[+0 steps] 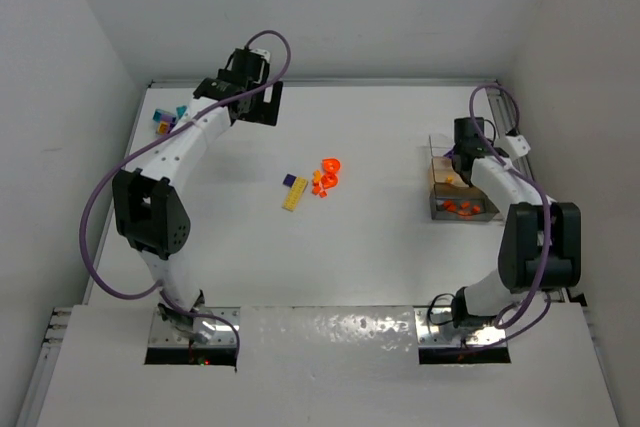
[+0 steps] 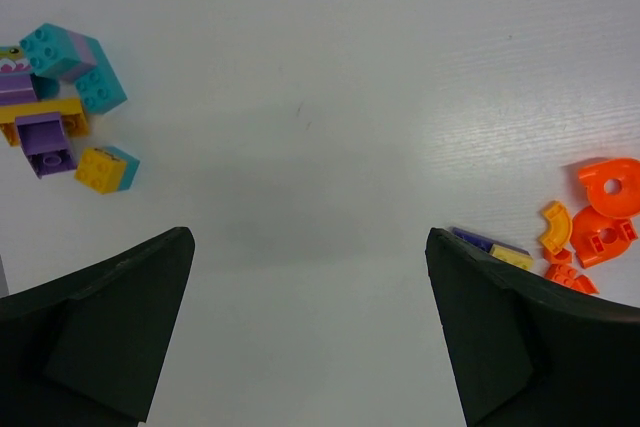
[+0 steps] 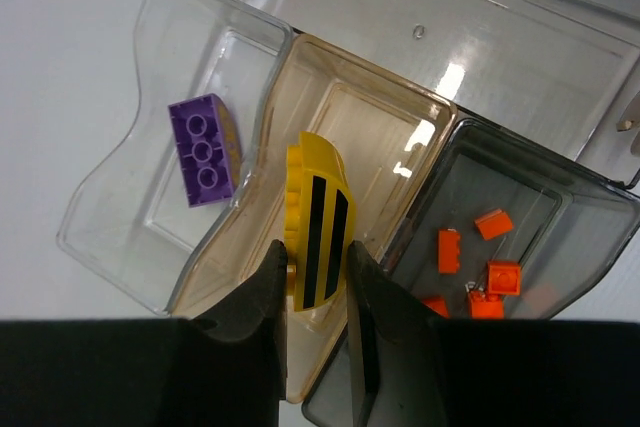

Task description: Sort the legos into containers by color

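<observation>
Near the right edge of the white table point(image 1: 380, 257) stood the cluster of small clear plastic containers point(image 3: 262, 25), three joined bins in a row. The clear end bin point(image 3: 120, 207) held one purple rectangular brick point(image 3: 204, 150), underside up, its length lying along the wall shared with the next bin. The smoky end bin point(image 3: 530, 192) held a handful of small orange bricks point(image 3: 478, 265).

Over the amber-tinted middle bin point(image 3: 385, 147) the right gripper point(image 3: 317, 252) was squeezed narrow on a yellow curved brick with two black stripes point(image 3: 315, 197), pinching its near end. The brick's long axis ran straight out from the fingers, stripes along it, its rounded end pointing toward the bin's far wall. Whether it touched the bin's floor I could not tell.

The left gripper point(image 2: 308, 247) hung spread wide, holding nothing, over bare table near the far left corner. A clump of teal, purple and yellow bricks point(image 2: 60, 97) sat in that corner. Mid-table lay orange curved pieces point(image 2: 598, 217) beside a long yellow brick point(image 1: 294, 195).
</observation>
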{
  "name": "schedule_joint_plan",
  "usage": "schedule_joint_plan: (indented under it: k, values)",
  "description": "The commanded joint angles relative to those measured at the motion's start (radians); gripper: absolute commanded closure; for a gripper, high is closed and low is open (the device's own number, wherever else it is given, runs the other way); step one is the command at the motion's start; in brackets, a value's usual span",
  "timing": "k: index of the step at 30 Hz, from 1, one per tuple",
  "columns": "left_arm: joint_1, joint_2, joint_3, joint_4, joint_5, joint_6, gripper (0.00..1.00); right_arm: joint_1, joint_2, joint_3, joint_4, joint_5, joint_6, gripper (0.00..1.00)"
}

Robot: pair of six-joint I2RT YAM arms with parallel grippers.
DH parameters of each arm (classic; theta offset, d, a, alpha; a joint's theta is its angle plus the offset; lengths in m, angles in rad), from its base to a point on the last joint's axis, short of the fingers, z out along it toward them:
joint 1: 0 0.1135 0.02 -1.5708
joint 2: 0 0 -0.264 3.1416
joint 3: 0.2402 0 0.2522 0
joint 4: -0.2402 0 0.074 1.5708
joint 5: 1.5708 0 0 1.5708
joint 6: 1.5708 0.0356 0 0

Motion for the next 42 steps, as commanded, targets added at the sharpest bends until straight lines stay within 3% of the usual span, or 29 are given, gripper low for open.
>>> schedule_joint_plan:
  k: [1, 5, 9, 11, 12, 16, 21, 26, 30, 36, 39, 42]
  values:
    - [-0.003, -0.034, 0.002, 0.015, -0.007, 0.013, 0.0, -0.022, 0.024, 0.041, -0.003, -0.01, 0.036, 1.0]
    - [-0.003, -0.037, 0.002, 0.016, -0.003, 0.013, 0.0, -0.022, 0.041, 0.038, 0.001, 0.002, 0.047, 0.99]
    - [-0.001, -0.037, -0.004, 0.015, 0.008, 0.015, 0.0, -0.022, 0.052, 0.056, 0.03, 0.007, -0.002, 0.72]
    - [-0.003, -0.035, -0.007, 0.016, 0.025, 0.019, 0.0, -0.022, 0.054, 0.067, 0.037, -0.001, -0.023, 0.65]
    - [-0.003, -0.035, -0.016, 0.016, 0.029, 0.024, 0.0, -0.022, 0.052, 0.073, 0.041, -0.002, -0.045, 0.55]
    - [-0.004, -0.032, -0.045, 0.013, 0.068, 0.036, 0.0, -0.022, 0.043, 0.081, 0.044, 0.015, -0.079, 0.46]
    - [-0.016, -0.026, -0.093, -0.027, 0.183, 0.085, 0.14, -0.022, -0.002, 0.069, 0.089, 0.01, -0.163, 0.42]
    - [-0.116, -0.001, -0.206, -0.087, 0.339, 0.154, 0.29, -0.004, -0.066, 0.044, 0.24, -0.12, -0.368, 0.45]
    - [-0.202, 0.029, -0.286, -0.048, 0.324, 0.157, 0.3, 0.065, -0.088, 0.064, 0.262, -0.099, -0.47, 0.45]
    - [-0.217, 0.069, -0.338, 0.028, 0.283, 0.124, 0.15, 0.096, -0.12, 0.05, 0.273, -0.146, -0.525, 0.44]
    - [-0.225, 0.109, -0.337, 0.051, 0.27, 0.112, 0.15, 0.128, -0.141, 0.03, 0.279, -0.146, -0.554, 0.45]
    - [-0.225, 0.138, -0.338, 0.085, 0.257, 0.099, 0.24, 0.139, -0.169, 0.013, 0.284, -0.151, -0.573, 0.44]
